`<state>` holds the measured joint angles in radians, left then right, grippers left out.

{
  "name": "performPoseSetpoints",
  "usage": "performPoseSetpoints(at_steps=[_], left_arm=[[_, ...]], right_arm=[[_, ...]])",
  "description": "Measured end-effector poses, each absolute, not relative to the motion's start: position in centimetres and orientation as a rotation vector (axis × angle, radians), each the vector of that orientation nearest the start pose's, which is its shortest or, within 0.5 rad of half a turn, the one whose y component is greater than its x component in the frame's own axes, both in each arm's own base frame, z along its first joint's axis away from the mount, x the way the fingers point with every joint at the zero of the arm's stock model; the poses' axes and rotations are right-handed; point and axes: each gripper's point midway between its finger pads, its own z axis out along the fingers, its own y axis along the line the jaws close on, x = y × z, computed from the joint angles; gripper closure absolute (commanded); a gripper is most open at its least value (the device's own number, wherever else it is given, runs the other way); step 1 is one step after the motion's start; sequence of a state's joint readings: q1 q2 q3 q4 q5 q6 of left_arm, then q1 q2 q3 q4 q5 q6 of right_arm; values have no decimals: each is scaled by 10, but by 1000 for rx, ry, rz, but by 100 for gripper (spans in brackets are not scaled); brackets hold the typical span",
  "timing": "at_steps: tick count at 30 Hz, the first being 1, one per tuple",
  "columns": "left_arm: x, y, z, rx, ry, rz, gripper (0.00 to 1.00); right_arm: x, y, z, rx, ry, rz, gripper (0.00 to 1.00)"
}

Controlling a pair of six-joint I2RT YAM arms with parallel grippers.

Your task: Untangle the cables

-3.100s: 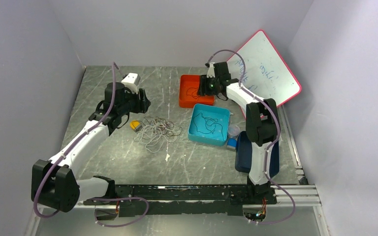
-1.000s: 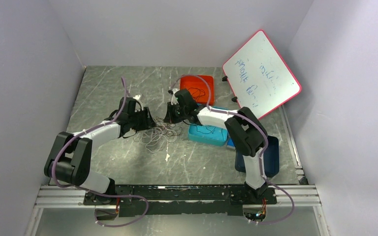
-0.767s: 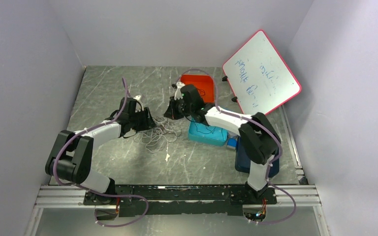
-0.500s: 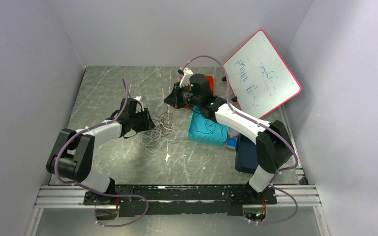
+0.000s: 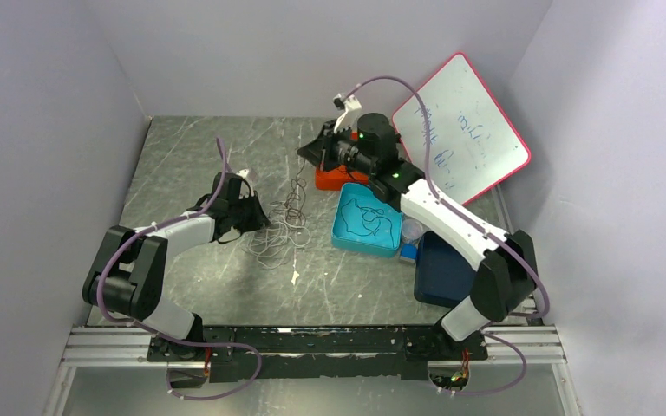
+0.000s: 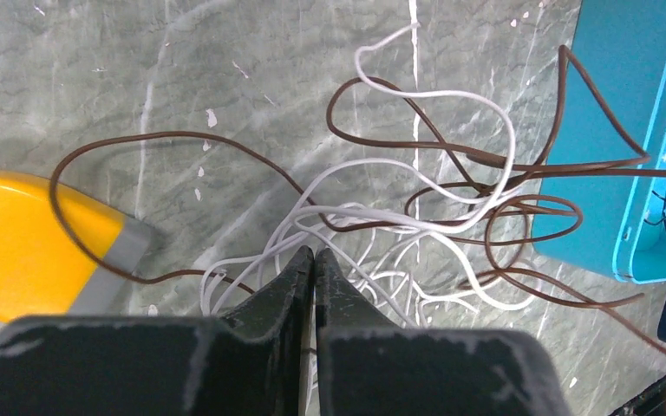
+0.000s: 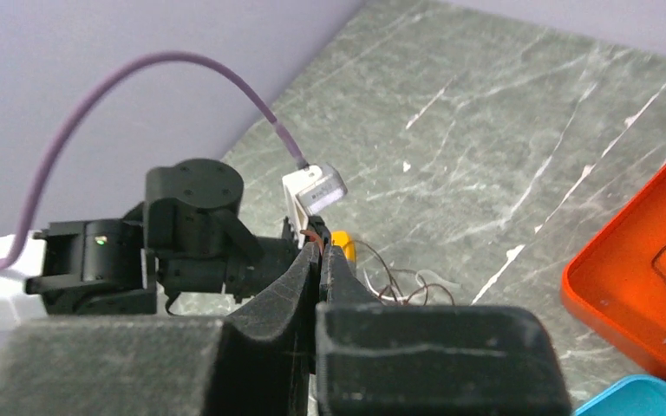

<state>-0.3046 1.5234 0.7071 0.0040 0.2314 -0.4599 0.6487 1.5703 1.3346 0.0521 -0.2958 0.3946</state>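
Observation:
The cables (image 5: 276,232) lie as a loose pile of thin white and brown loops on the grey table. My left gripper (image 5: 258,212) rests low at the pile's left edge. In the left wrist view the left gripper (image 6: 314,251) is shut, with a white cable (image 6: 416,217) pinched between the jaws and a brown cable (image 6: 225,143) looping around. My right gripper (image 5: 309,156) hangs raised beside the orange tray. It is shut on a brown cable (image 5: 297,186) that runs down to the pile. The right wrist view shows that strand at the tip of the right gripper (image 7: 319,245).
A teal tray (image 5: 347,245) with a dark cable inside stands right of the pile, also seen as the teal tray (image 6: 624,104). An orange tray (image 5: 334,179) lies behind it, holding a thin cable. A yellow object (image 6: 26,243) lies by the left gripper. A whiteboard (image 5: 468,130) leans back right; a dark blue bin (image 5: 442,276) sits front right.
The left gripper has closed on the white cables. The right gripper has risen and moved back, drawing a brown strand up out of the pile.

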Motion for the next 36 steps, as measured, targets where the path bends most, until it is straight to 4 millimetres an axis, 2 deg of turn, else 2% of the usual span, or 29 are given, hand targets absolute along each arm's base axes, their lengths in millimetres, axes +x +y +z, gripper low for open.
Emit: performPoseSetpoints(at_steps=[7, 15, 23, 29, 36], left_arm=[[324, -163, 40, -76, 2449, -628, 93], [324, -163, 40, -76, 2449, -628, 93], [324, -163, 40, -77, 2448, -628, 93], [324, -163, 40, -76, 2445, -629, 93], [324, -163, 40, -76, 2444, -629, 93]], right_arm=[[357, 330, 348, -416, 1685, 969, 100], [359, 297, 390, -340, 1583, 891, 100], [354, 265, 433, -279, 1465, 827, 100], [356, 252, 457, -256, 1405, 790, 100], [354, 238, 503, -242, 1294, 755, 100]])
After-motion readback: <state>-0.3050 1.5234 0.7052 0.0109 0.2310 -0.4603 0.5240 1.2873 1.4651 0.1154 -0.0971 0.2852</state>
